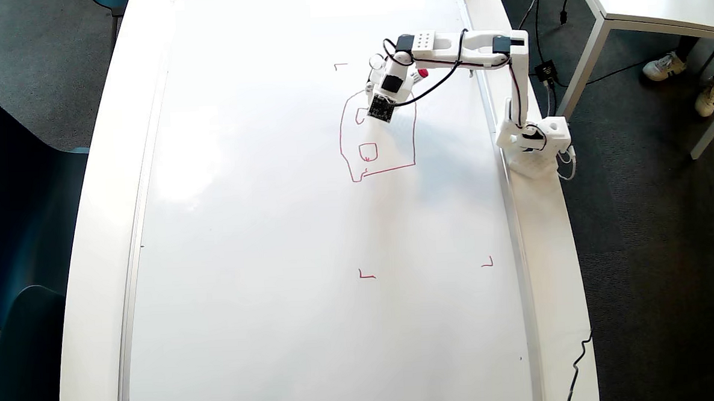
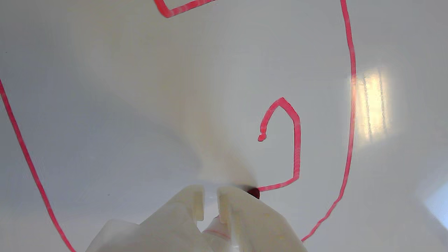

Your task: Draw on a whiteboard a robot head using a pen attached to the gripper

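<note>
Setting: we judge office or meeting room | grey carpet [image 1: 648, 242] | white desk [image 1: 655, 0] at 1 o'clock | blue chairs [image 1: 21, 239] at 9 o'clock

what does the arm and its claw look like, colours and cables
A slim white 3D-printed arm on a white base block, with black motors and black cables looped along it. The claw is cream-white plastic with a narrow slot; a dark square circuit board sits by it.

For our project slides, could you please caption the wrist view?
The pen tip meets the whiteboard, partway through a small square inside the red robot head outline.
</note>
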### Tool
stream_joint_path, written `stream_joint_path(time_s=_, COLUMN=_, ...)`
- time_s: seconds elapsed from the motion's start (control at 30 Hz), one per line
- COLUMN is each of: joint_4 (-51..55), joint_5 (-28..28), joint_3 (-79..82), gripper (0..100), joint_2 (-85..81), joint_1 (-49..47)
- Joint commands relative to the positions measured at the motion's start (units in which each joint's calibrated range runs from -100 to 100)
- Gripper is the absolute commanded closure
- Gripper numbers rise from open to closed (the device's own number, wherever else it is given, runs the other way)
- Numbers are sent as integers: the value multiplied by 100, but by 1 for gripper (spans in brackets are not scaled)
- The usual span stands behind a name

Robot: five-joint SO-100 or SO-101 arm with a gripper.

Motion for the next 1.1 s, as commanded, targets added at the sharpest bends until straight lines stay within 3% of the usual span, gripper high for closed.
stream_joint_path(time_s=0.0, joint_4=-12, joint_5=32, joint_3=166, gripper=99, joint_2=-240, joint_1=17)
stream_joint_path(time_s=1.07, joint_4=-125, joint_5=-16, joint_3=-6, gripper=99, joint_2=-81, joint_1=-551)
